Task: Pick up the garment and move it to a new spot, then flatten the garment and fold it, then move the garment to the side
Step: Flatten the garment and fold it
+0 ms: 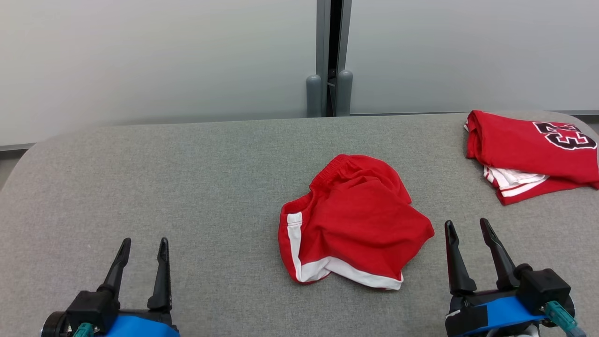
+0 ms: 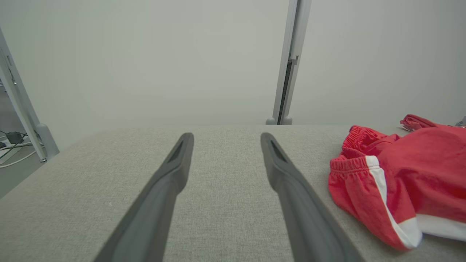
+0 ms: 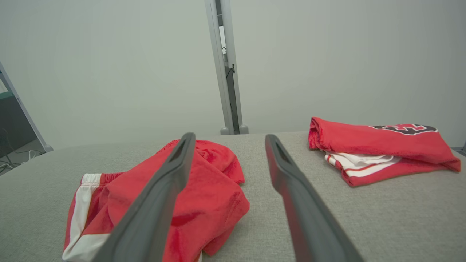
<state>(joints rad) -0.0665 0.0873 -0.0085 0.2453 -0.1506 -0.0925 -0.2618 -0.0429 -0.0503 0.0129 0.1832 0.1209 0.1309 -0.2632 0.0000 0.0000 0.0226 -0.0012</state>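
Observation:
Crumpled red shorts with white trim (image 1: 355,220) lie in a heap near the middle of the grey table (image 1: 196,178). They also show at the right of the left wrist view (image 2: 397,174) and at the lower left of the right wrist view (image 3: 204,189). My left gripper (image 1: 142,245) stands open at the lower left, well apart from the shorts, with bare table between its fingers (image 2: 174,171). My right gripper (image 1: 468,227) is open just right of the shorts' edge, holding nothing, its fingers (image 3: 287,171) over the table.
A folded red jersey with a black and white number (image 1: 529,150) lies at the table's far right corner, also seen in the right wrist view (image 3: 375,149). A pale wall with a grey post (image 1: 330,56) stands behind the table's far edge.

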